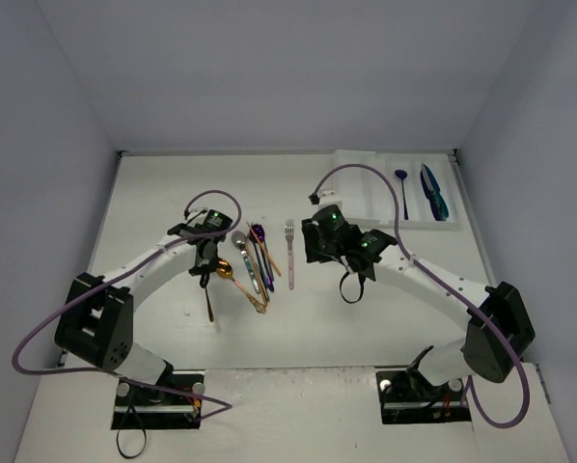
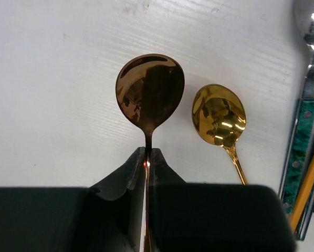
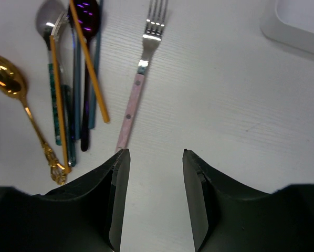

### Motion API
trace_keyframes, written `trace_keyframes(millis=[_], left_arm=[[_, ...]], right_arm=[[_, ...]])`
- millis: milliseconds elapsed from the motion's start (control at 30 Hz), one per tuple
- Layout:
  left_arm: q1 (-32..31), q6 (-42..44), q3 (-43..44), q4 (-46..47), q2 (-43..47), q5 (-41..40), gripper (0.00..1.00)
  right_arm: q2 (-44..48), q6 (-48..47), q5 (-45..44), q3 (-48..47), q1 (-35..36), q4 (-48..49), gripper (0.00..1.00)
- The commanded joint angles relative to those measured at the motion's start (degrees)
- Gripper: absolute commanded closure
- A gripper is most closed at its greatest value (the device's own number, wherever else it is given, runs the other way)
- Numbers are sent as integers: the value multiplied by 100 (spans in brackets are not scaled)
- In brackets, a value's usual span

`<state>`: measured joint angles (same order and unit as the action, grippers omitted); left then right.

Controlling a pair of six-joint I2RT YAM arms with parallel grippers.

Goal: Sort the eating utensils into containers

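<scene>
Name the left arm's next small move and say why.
Probably a short straight lift. The left gripper is shut on the neck of the dark copper metal spoon, a small gold spoon lies close beside it, and the white plastic tray sits far to the right.

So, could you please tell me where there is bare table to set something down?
Free: between the fork and tray; far strip behind the utensil pile. Crowded: from the fork to the copper spoon in the left hand.

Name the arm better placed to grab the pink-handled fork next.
Right. The right gripper stands open at the fork's handle end, nearer the tray; the left gripper is shut on a copper spoon.
</scene>
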<state>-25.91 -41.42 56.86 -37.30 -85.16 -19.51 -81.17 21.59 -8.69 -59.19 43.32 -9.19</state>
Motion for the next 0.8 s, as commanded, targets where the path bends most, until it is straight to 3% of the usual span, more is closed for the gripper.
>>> trace_keyframes(millis=[0,133,333,533,767], left_arm=[[38,386,442,-240,766,-313,100],[130,481,676,-56,1241,44,100],[130,-20,532,1278,2048,1396,100],[121,-833,413,2316,2338,2251,100],[39,-1216,385,2850,2296,2510,100]], right_arm=[[71,-213,503,-661,192,221,57],[-24,-266,1201,-1037,378,366,54],[-85,-61,2007,-1310,606,997,43],[-429,22,2163,-1609,847,1264,41],[-745,79,2098,-1908,974,1386,42]])
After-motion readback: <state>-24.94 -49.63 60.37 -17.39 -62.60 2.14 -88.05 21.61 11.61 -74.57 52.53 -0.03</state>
